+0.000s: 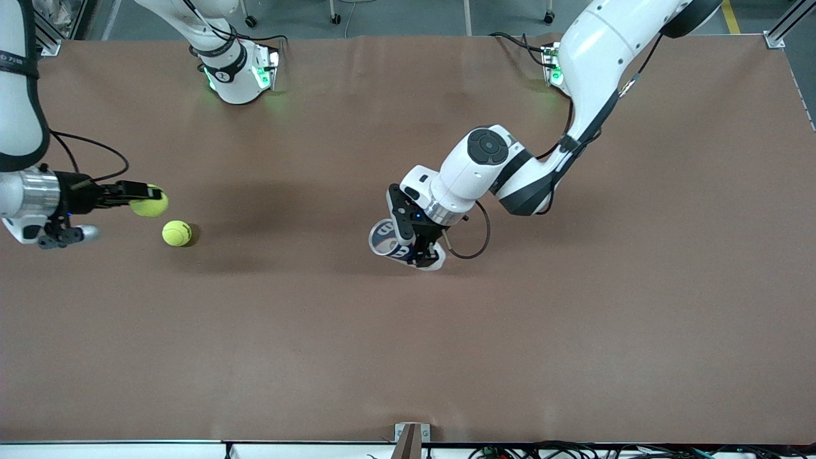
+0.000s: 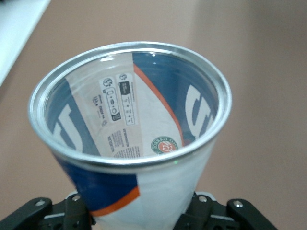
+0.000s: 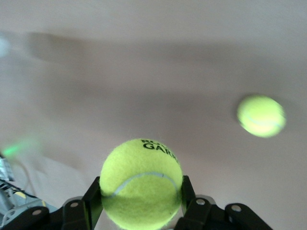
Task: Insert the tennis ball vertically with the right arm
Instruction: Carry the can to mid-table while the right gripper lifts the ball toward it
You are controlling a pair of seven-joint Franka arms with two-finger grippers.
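Observation:
My right gripper (image 1: pixel 145 199) (image 3: pixel 141 199) is shut on a yellow tennis ball (image 1: pixel 150 204) (image 3: pixel 141 184), one finger on each side of it, above the table at the right arm's end. A second tennis ball (image 1: pixel 176 233) (image 3: pixel 261 115) lies loose on the table close by. Over the middle of the table, my left gripper (image 1: pixel 415 250) (image 2: pixel 142 218) is shut on the lower body of a blue, white and orange ball can (image 1: pixel 387 241) (image 2: pixel 144 187). The can is tilted. Its silver-rimmed mouth (image 2: pixel 129 104) is open and nothing lies inside.
The brown table (image 1: pixel 408 350) stretches wide around both arms. The two arm bases (image 1: pixel 239 73) (image 1: pixel 554 67) stand at the table edge farthest from the front camera. A small bracket (image 1: pixel 411 433) sits at the table's nearest edge.

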